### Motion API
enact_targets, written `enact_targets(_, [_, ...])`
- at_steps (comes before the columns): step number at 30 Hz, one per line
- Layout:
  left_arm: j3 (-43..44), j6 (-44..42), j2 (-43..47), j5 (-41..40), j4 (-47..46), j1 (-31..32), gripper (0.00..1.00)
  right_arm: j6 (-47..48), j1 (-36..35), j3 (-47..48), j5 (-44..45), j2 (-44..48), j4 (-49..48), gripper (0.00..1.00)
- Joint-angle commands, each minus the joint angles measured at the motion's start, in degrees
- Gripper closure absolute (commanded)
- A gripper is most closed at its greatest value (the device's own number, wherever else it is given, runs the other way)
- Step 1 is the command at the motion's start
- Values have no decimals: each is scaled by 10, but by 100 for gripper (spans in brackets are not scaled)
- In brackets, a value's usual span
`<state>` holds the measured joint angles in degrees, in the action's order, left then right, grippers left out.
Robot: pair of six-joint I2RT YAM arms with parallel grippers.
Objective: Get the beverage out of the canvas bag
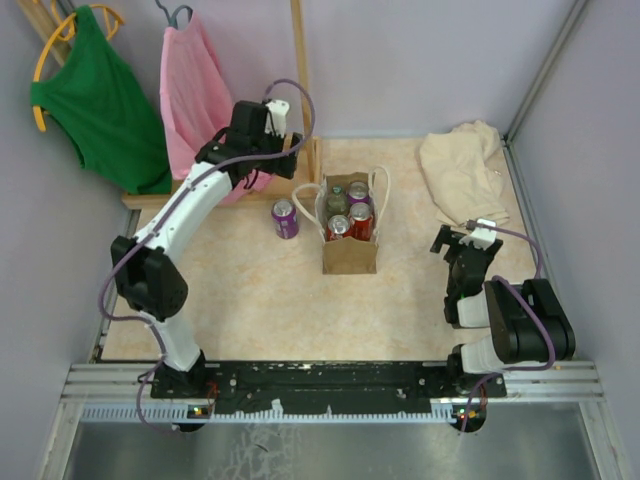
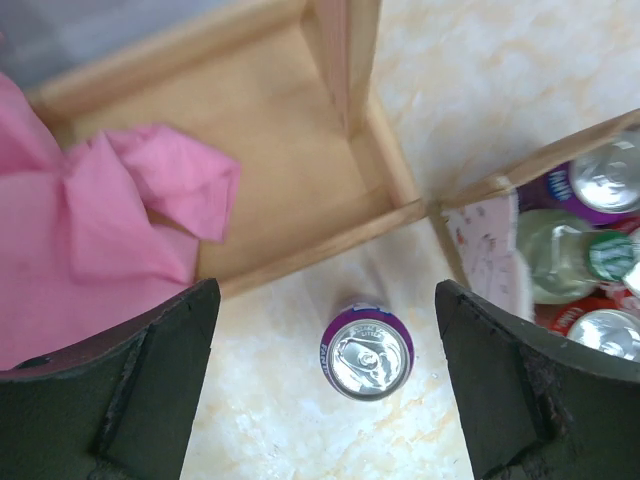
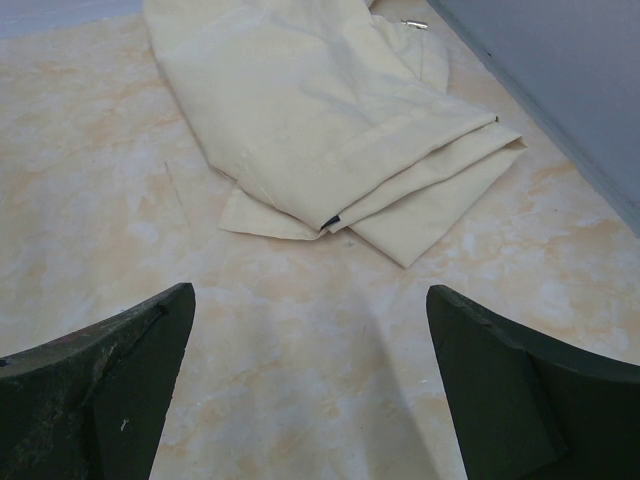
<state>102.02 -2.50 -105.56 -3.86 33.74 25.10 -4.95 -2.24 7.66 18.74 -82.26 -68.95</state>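
The tan canvas bag (image 1: pixel 349 255) with white loop handles stands upright mid-table. It holds two red cans, a purple can (image 1: pixel 358 193) and a green bottle (image 1: pixel 337 200). Its open corner shows in the left wrist view (image 2: pixel 480 190). A purple can (image 1: pixel 285 218) stands on the table just left of the bag, seen from above in the left wrist view (image 2: pixel 366 352). My left gripper (image 1: pixel 285 150) is open and empty, high above that can (image 2: pixel 330 390). My right gripper (image 1: pixel 452 243) is open and empty at the right, over bare table (image 3: pixel 310 390).
A folded beige cloth (image 1: pixel 462 170) lies at the back right, also in the right wrist view (image 3: pixel 330 120). A wooden rack (image 1: pixel 300 100) stands at the back left with a pink garment (image 1: pixel 195 90) and a green garment (image 1: pixel 100 105). Walls close both sides.
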Motion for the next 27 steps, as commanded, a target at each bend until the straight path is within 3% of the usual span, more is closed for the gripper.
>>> enact_targets(1, [2,-54,85,47,-55,14,7,7,-4,17,9,-4,-23,1])
enact_targets(5, [-16,-107,126,86,-75,54,8,7,-4,17,9,-4,-23,1])
enact_targets(10, [-16,-196,113,98,-52,154,7,7,-4,17,9,-3,-24,1])
enact_targets(14, [6,-173,55,112,-24,185,6,6,-4,17,9,-4,-24,1])
enact_targets(27, [-10,-131,-32,26,-2,213,4,7,-4,17,9,-3,-24,1])
